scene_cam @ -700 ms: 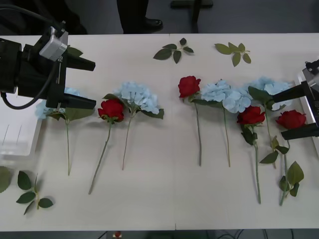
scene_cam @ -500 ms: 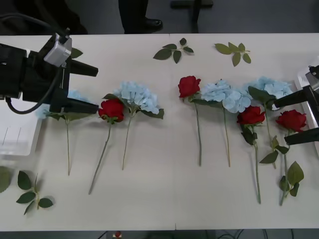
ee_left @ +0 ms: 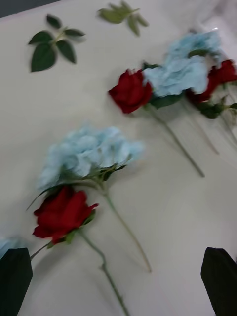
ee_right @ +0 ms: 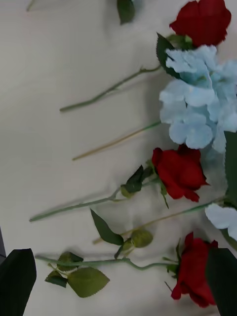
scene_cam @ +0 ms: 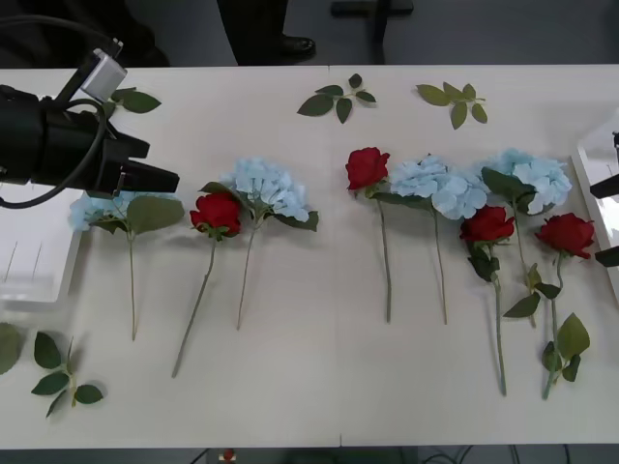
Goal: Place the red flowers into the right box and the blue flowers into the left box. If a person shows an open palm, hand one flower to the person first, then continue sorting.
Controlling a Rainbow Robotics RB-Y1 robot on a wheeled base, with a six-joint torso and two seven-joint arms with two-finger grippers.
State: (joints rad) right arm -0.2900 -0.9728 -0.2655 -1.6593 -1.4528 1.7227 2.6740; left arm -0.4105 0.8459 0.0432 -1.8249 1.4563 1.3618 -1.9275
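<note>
table point(scene_cam: 319, 387): white, seamed | floor point(scene_cam: 484, 34): dark grey | stand base point(scene_cam: 372, 10): black

A white table point(scene_cam: 309, 387) fills most of the front view, with a faint seam running front to back down its middle. Two loose green leaf sprigs lie near its far edge: a darker one point(scene_cam: 337, 99) just right of the seam and a paler, yellower one point(scene_cam: 453, 101) further right. Another dark leaf point(scene_cam: 133, 101) lies at the far left. A third sprig point(scene_cam: 64, 372) rests at the near left corner, beside a single large leaf point(scene_cam: 6, 346) cut by the picture's edge. Beyond the table lies dark floor point(scene_cam: 484, 29).
</note>
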